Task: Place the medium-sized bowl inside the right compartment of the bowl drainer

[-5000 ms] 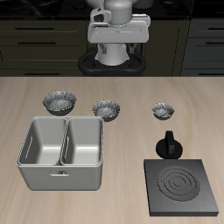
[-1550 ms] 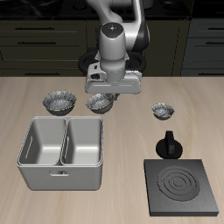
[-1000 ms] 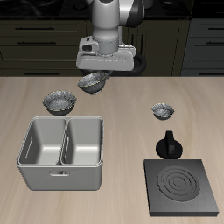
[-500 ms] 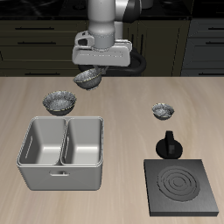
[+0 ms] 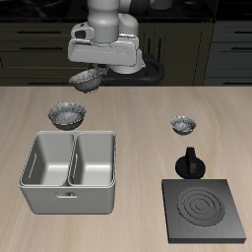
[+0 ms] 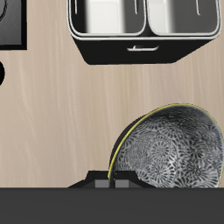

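Observation:
My gripper (image 5: 94, 73) is shut on the rim of the medium-sized bowl (image 5: 86, 79), a dark bowl with a grey patterned inside. It holds the bowl tilted, high above the table's back, behind the bowl drainer (image 5: 67, 200). In the wrist view the bowl (image 6: 171, 149) hangs close at the gripper (image 6: 109, 181), and the drainer (image 6: 140, 52) lies beyond it with both wells empty. The drainer is a light grey bin with two deep square wells.
A slightly larger similar bowl (image 5: 67, 115) sits on the table just behind the drainer. The smallest bowl (image 5: 182, 124) sits farther along the table. A black knobbed object (image 5: 188, 162) stands behind the flat black stove plate (image 5: 205, 210), which also shows in the wrist view (image 6: 10, 22).
The gripper came down on the medium-sized bowl, shut on its rim and lifted it. Over the last second it has carried the bowl up and sideways, toward the larger bowl's side.

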